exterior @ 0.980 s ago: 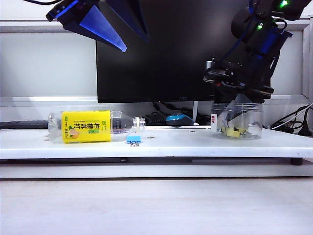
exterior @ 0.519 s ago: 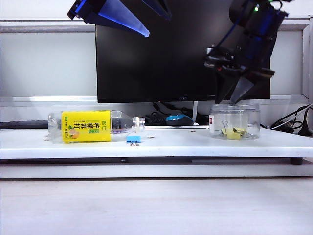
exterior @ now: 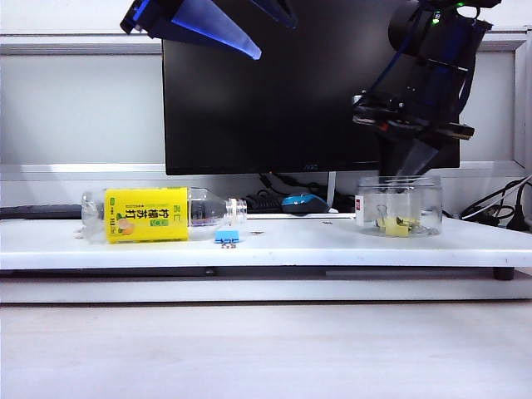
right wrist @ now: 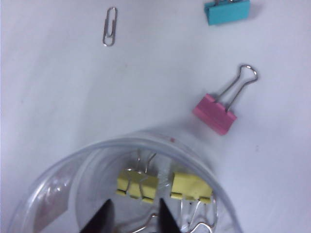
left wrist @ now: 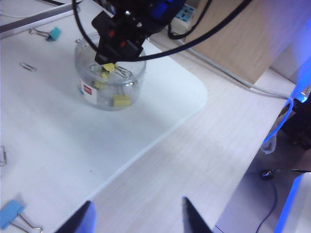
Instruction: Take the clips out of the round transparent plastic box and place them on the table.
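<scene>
Table (exterior: 274, 241): white board, dark monitor (exterior: 283, 91) behind it. Round transparent plastic box (exterior: 399, 205): upright on the table, mouth up, below the monitor's right end.

My left gripper (left wrist: 136, 218): jaws wide, empty, high and well apart from the box.

My right gripper (right wrist: 132, 213): jaws narrow, tips in the box mouth; whether they pinch anything I cannot tell.

Clips (right wrist: 137, 183): yellow ones inside the box; a pink clip (right wrist: 215, 114) and a teal clip (right wrist: 227, 10) lie on the table beside it.
</scene>
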You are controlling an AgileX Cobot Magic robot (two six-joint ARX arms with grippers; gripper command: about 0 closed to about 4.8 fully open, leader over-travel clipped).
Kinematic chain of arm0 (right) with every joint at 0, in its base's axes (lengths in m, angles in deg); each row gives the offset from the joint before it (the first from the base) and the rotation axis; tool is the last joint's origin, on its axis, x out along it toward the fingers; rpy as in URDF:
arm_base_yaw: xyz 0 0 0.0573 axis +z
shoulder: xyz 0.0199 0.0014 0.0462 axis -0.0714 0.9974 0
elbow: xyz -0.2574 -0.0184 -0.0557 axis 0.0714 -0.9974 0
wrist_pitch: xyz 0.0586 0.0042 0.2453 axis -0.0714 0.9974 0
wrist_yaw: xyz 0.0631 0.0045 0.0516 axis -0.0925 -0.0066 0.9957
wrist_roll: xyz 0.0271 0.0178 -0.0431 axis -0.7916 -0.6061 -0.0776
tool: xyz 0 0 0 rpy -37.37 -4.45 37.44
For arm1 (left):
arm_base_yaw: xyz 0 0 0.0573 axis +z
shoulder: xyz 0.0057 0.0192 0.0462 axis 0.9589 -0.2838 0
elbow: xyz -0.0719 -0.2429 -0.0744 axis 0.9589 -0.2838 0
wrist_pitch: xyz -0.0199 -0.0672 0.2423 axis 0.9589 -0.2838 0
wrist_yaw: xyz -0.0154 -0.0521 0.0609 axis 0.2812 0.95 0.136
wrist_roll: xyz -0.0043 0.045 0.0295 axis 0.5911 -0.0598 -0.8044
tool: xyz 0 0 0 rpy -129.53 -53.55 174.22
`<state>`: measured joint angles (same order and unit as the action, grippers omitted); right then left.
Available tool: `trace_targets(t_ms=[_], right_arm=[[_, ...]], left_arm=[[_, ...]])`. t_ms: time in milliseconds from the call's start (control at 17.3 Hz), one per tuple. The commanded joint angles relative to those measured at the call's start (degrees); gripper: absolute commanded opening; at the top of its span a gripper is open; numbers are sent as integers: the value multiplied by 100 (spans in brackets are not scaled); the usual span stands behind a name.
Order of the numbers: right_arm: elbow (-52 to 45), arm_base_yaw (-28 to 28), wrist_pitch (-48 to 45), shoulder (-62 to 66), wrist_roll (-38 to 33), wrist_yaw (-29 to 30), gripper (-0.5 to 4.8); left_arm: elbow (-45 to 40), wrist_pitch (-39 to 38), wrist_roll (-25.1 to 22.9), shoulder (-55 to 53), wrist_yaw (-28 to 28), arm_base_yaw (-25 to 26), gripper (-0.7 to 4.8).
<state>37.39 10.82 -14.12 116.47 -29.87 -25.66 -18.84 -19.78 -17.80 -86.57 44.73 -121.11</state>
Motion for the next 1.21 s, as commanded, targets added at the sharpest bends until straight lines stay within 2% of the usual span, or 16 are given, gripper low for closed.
trace_targets(t_ms=[58, 1095, 1211], right_arm=[[15, 59, -17, 4, 15, 20, 143], [24, 120, -286, 579, -9, -48, 142], [28, 127, -330, 577, -7, -46, 83]], left_arm=[[20, 66, -35, 22, 28, -9, 241], [20, -146, -35, 22, 28, -9, 241], [20, -144, -35, 22, 26, -9, 241]])
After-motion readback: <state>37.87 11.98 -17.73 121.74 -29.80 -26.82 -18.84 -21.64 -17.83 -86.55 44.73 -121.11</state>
